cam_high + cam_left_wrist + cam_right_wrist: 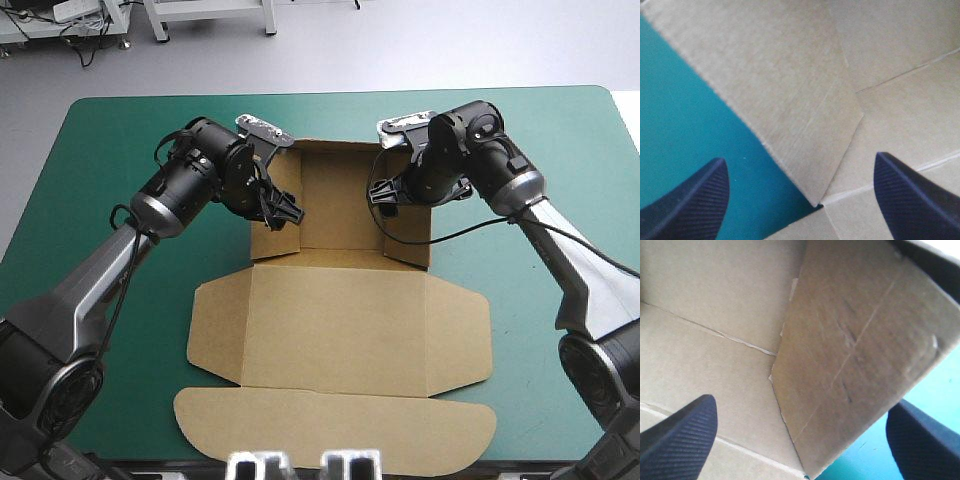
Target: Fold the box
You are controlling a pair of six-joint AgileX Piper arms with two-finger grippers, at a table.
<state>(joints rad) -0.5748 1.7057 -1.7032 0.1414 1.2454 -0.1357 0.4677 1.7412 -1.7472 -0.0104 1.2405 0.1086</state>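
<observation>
The brown box lies at the centre of the teal-green table cover, running from the near edge toward the far edge.

- Far section: left side wall and right side wall stand raised.
- Near section: panels lie flat; the rounded lid flap reaches the table's near edge.
- Left gripper: black fingers spread wide, straddling the left side wall, one over the cover, one over the box floor.
- Right gripper: black fingers spread wide, straddling the right side wall likewise.
- Contact with either wall: cannot tell.
</observation>
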